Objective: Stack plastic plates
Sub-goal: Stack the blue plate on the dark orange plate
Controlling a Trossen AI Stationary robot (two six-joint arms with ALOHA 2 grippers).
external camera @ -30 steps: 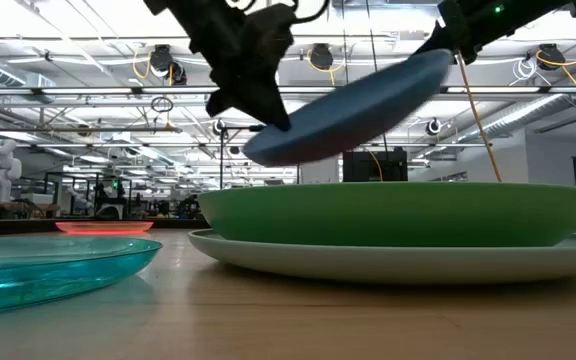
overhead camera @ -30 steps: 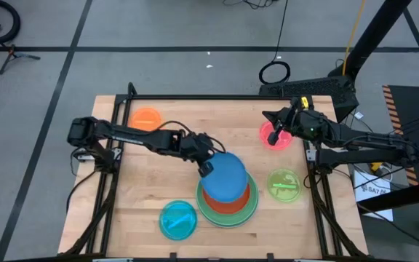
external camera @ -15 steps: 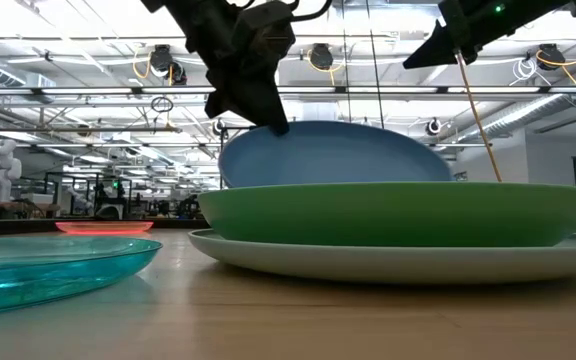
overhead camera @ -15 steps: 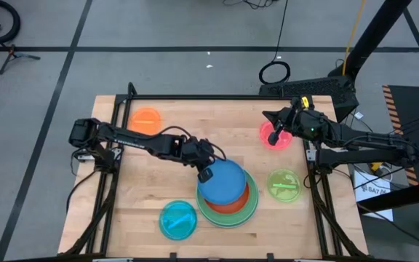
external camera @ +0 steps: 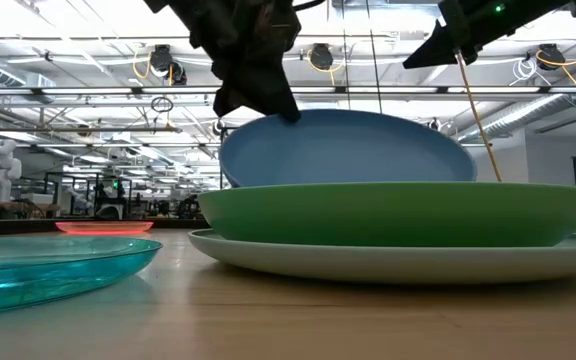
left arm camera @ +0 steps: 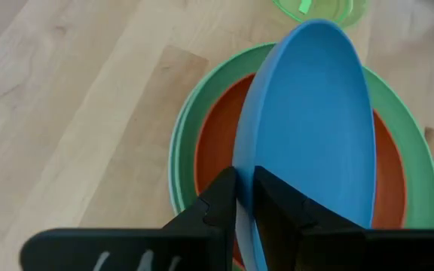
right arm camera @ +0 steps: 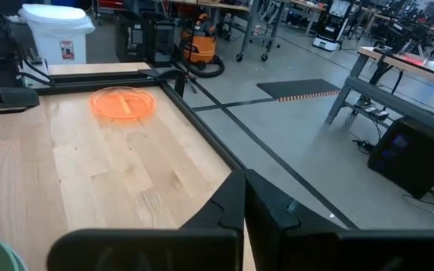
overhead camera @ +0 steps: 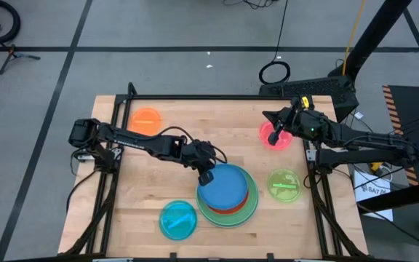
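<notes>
at the lower centre of the high view, the left gripper (overhead camera: pixel 206 175) is clamped on the blue plate (overhead camera: pixel 224 185), tilted over the rust-brown plate (left arm camera: pixel 215 150); released unlevel, it could slide off-centre. right gripper (overhead camera: pixel 273 136) pinched together above the pink plate (overhead camera: pixel 284 140).

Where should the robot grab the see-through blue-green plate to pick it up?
Best guess: by its rim. The cyan plate lies flat and shallow on the table, so only its raised edge gives a hand something to pinch. Its side facing the left arm looks free, while the stack sits on its other side. The left hand is busy, shut on the blue plate; the right hand hovers above the pink plate.
</notes>
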